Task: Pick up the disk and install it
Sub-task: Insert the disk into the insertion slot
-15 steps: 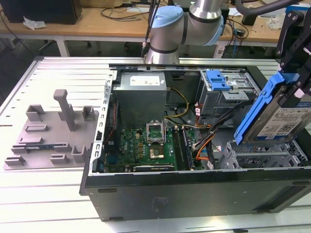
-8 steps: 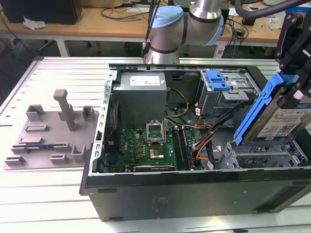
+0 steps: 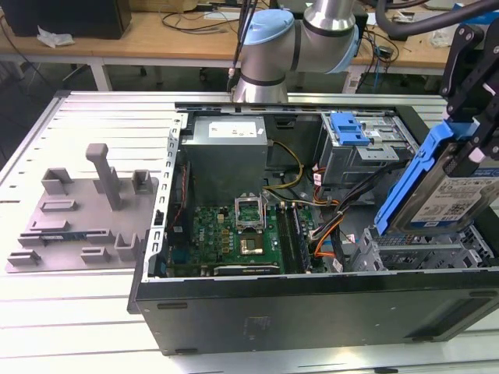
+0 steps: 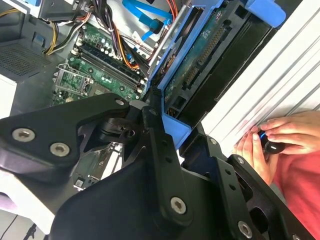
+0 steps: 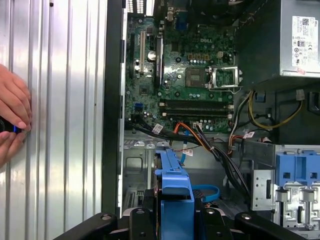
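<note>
Jaws on blue-railed silver disk (image 3: 446,199)

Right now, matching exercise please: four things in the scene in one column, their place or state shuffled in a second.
Things:
1. disk
2. grey tray
3. motherboard
4. person's hands

Places or states:
A. lying on the table, at the exterior view's left of the case
B. inside the open case, flat on its floor
C. on the ribbed table surface beside the case, in the first wrist view
D. clamped in the gripper, tilted, over the case's right end in the exterior view

Pairs: 1-D, 2-A, 3-B, 4-C
</note>
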Tool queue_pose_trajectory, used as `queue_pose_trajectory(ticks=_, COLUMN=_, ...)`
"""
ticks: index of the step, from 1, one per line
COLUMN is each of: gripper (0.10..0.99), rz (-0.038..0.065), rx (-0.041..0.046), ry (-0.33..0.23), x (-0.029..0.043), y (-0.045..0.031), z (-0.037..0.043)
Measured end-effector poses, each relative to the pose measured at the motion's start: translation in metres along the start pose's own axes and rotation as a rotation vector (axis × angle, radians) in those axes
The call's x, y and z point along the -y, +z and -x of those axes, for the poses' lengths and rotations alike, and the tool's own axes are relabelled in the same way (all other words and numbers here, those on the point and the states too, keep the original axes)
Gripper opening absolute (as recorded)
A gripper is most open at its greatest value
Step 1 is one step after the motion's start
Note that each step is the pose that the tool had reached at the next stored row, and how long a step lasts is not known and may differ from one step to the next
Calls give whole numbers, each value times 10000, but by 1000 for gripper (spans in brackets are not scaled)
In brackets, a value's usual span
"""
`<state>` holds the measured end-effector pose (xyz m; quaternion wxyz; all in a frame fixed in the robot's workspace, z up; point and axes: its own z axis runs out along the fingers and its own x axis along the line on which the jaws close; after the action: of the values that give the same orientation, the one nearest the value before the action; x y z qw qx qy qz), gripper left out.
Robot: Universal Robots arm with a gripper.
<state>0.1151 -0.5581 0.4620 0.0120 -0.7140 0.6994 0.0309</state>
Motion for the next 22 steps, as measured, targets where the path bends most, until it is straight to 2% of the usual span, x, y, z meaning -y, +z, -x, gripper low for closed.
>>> queue_pose_trajectory(ticks=22, gripper=369, rz=-16, rx=7, ry=252, x=3, y=63, z=-4)
